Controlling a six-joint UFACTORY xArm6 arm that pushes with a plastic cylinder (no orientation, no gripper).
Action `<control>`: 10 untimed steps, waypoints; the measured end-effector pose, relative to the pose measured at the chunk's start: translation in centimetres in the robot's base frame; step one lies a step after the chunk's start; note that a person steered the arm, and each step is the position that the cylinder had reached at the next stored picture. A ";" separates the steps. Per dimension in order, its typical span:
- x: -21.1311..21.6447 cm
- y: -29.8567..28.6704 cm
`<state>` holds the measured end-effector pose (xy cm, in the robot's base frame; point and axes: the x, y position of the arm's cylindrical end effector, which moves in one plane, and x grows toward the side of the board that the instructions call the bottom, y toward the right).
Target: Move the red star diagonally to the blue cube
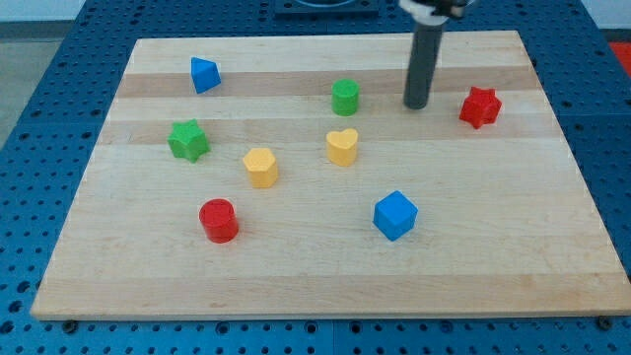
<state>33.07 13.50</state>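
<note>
1. One small red plastic star block (480,106) sits near the wooden board's (552,266) right edge, towards the view's top; the blue plastic cube (395,215) lies well apart, down and to the view's left.
2. My tip (416,105), a bare rod with nothing to open or close, stands just left of the star, apart from it.
3. I judge the star light, rigid and prone to spinning, so I should press its upper-right side.

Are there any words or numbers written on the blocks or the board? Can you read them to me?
None: no words, numbers, labels or signs show anywhere in the picture.
The wooden board is plain wood.
The red star, the blue cube and the other blocks are plain coloured.
My tip and its dark rod carry no marking.
</note>
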 end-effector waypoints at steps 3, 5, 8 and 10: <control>-1.0 11.3; 1.1 11.3; 2.4 8.5; 5.6 5.6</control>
<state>38.70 19.14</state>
